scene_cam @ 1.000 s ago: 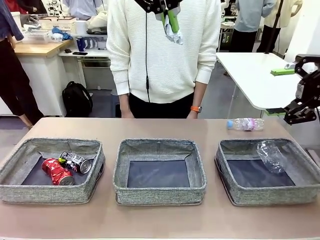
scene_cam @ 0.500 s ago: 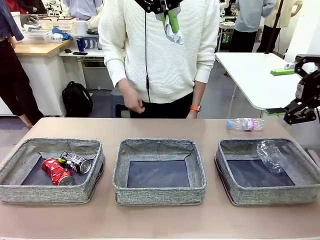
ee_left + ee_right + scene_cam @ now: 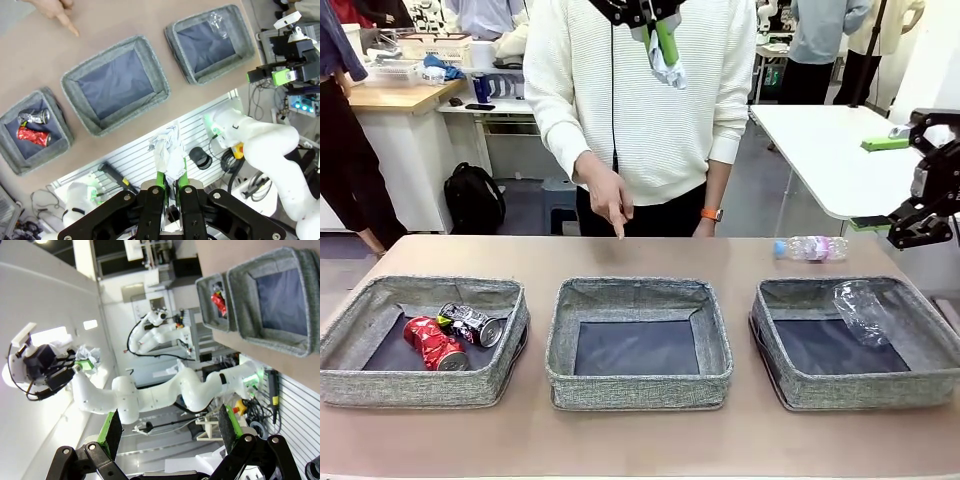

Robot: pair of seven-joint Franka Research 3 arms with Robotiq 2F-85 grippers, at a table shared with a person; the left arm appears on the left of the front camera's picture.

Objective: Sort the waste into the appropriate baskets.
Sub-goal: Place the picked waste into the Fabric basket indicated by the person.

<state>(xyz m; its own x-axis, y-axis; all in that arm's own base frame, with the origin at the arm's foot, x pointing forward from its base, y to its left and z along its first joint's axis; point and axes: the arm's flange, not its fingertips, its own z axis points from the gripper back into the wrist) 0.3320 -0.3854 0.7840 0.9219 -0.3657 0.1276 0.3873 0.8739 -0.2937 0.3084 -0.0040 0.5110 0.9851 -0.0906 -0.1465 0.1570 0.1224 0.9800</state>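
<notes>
Baskets first, three grey ones in a row along the near edge of the bench. By the near left corner, left basket with the crushed red can and crushed dark can touching inside, so clearly the metal bin. In the centre, middle basket with a bare dark bottom, presumably kept for paper. By the near right corner, right basket with one squashed clear bottle up against the far wall, so plastics.

Past the right basket, toward the far right corner: second clear bottle lying on its side on the bare bench, apart from the basket, not yet sorted. Probably a job for the right arm.

Just off the right edge, about level with that bottle: right gripper, fingers spread wide with nothing between. Looks parked rather than working. Sensible spot though, out of the way and near the leftover bottle.

At the far edge, behind the middle basket: person's hand, index finger pointing down at the bench. Reads like a cue for the middle basket, but hard to say for sure.

High above the bench, up in front of the person's chest: left gripper, green pads clamped tight on the white paper wad. Held that high to clear the basket walls, probably; wrist view looking down on all three baskets. Guessing a drop into the middle basket next. Worth lowering first, given the risk of a light wad drifting off target.
</notes>
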